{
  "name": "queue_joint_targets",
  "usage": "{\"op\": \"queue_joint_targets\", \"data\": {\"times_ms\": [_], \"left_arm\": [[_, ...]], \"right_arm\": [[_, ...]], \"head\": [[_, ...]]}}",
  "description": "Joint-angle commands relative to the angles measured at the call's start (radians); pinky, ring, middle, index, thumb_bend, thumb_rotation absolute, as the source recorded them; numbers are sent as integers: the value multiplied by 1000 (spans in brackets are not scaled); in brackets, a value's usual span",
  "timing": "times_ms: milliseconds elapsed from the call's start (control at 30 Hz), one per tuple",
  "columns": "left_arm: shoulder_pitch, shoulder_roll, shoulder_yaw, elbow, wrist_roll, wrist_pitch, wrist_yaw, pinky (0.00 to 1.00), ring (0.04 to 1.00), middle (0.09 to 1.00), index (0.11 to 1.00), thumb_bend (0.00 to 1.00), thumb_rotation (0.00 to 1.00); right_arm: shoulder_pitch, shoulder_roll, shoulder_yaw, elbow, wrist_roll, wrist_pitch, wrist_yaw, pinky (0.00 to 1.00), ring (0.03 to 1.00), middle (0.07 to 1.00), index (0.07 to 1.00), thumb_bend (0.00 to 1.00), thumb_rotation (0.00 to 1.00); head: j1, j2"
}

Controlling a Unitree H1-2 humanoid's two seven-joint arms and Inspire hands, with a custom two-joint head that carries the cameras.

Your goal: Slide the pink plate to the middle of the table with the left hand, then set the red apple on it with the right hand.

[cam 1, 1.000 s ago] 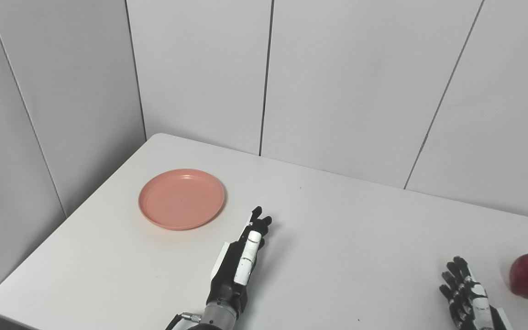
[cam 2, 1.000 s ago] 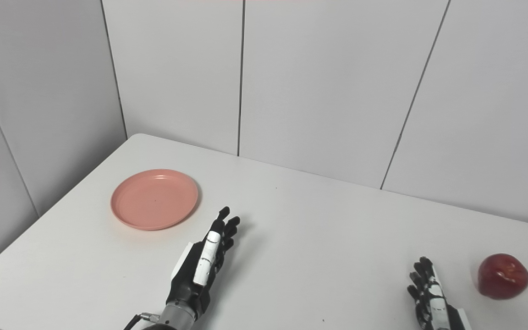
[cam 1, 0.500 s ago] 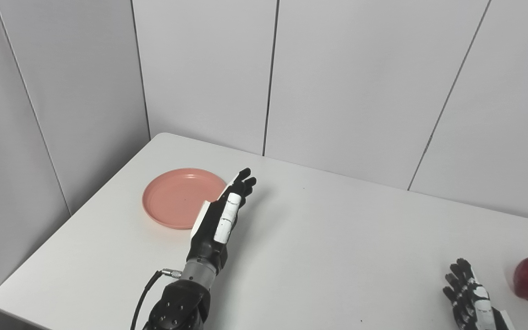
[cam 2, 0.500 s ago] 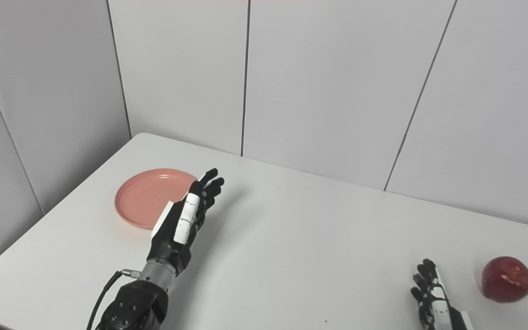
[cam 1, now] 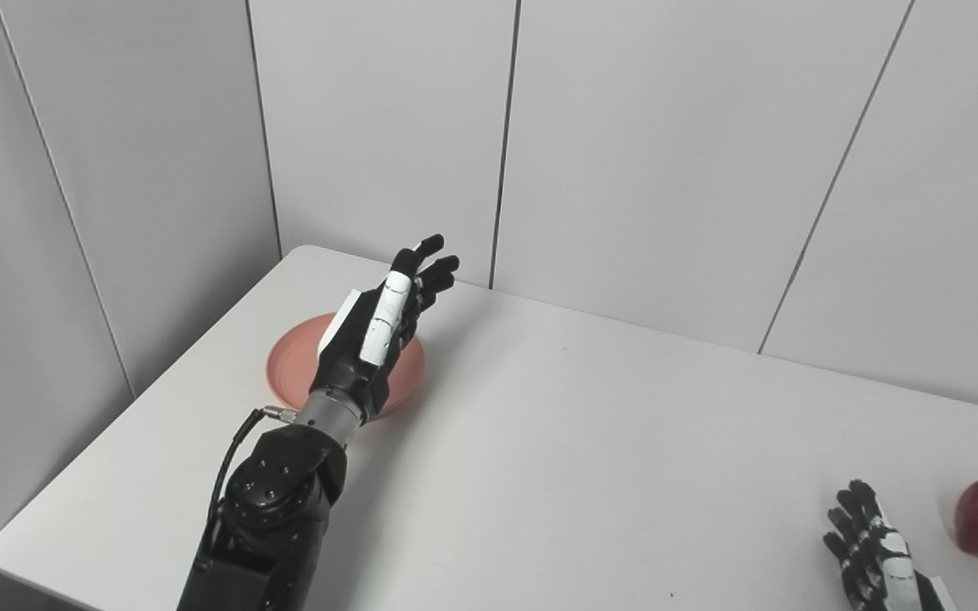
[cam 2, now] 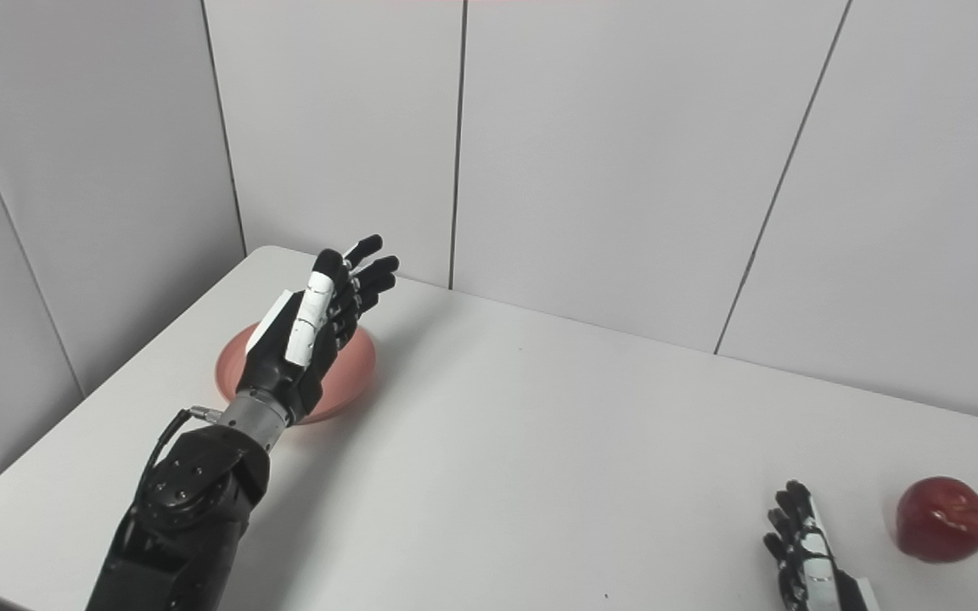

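The pink plate [cam 1: 285, 373] lies flat near the table's far left corner, mostly hidden behind my left hand [cam 1: 379, 318]. That hand hangs raised over the plate, open, fingers stretched toward the back wall and holding nothing. The red apple [cam 2: 944, 518] sits at the table's right edge, near the front. My right hand [cam 2: 803, 552] rests low at the bottom right, just left of the apple and apart from it, open with its fingers spread.
The white table [cam 1: 591, 441] stands in a corner of grey wall panels [cam 1: 642, 153]; its left edge and far left corner are close to the plate. My left forearm [cam 1: 268, 509] crosses the table's front left part.
My left hand has risen and travelled back and to the left, from the table in front of the plate to above it. The right hand and apple have stayed put. The camera shifted slightly.
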Motion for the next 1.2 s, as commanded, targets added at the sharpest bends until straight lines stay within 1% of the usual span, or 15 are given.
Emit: {"op": "queue_joint_targets", "data": {"times_ms": [0, 133, 300, 400, 500, 567, 667, 700, 767, 900, 1033, 1167], "left_arm": [[-50, 29, 18, -3, -24, -2, -15, 1000, 926, 894, 908, 853, 1000], [-81, 71, 67, 52, -58, -18, -26, 989, 913, 890, 904, 880, 1000], [-107, 108, 104, 118, -97, -38, -44, 982, 904, 878, 907, 908, 1000], [-121, 132, 113, 154, -101, -50, -50, 982, 905, 872, 905, 924, 1000], [-136, 155, 122, 195, -91, -70, -53, 943, 900, 868, 872, 936, 1000], [-155, 174, 132, 250, -96, -110, -67, 953, 903, 874, 878, 935, 1000], [-176, 190, 146, 303, -102, -145, -79, 955, 903, 879, 895, 934, 1000], [-182, 194, 151, 314, -101, -148, -76, 937, 894, 872, 877, 916, 1000], [-195, 209, 156, 339, -96, -147, -76, 926, 890, 870, 870, 899, 1000], [-219, 243, 164, 410, -97, -150, -84, 943, 899, 876, 872, 908, 1000], [-234, 267, 176, 491, -103, -175, -101, 949, 901, 876, 863, 904, 1000], [-248, 287, 188, 564, -108, -209, -115, 945, 909, 898, 883, 892, 1000]], "right_arm": [[30, 18, 12, 32, 1, -23, 3, 1000, 1000, 1000, 1000, 876, 1000], [28, 18, 13, 36, 5, -25, 8, 1000, 1000, 1000, 1000, 870, 1000], [30, 16, 14, 31, 1, -18, 6, 1000, 1000, 1000, 1000, 875, 1000], [31, 16, 12, 31, 6, -18, 7, 1000, 1000, 1000, 1000, 870, 1000], [31, 17, 10, 34, 6, -19, 6, 1000, 1000, 1000, 1000, 875, 1000], [32, 17, 11, 34, 3, -18, 4, 1000, 1000, 1000, 1000, 878, 1000], [33, 16, 12, 33, 2, -18, 5, 1000, 1000, 1000, 1000, 876, 1000], [33, 16, 12, 34, 4, -18, 7, 1000, 1000, 1000, 1000, 868, 1000], [33, 16, 12, 35, 6, -18, 8, 1000, 1000, 1000, 1000, 863, 1000], [33, 15, 11, 37, 9, -18, 10, 1000, 1000, 1000, 1000, 862, 1000], [34, 13, 12, 37, 4, -20, 9, 1000, 1000, 1000, 1000, 861, 1000], [36, 12, 11, 34, 5, -18, 8, 1000, 1000, 1000, 998, 866, 1000]], "head": [[1, 0], [2, -1], [4, -1], [4, 0], [4, 0], [1, 0], [-1, 1], [-1, 1], [-1, 1], [0, 0], [-3, 1], [-3, 2]]}}
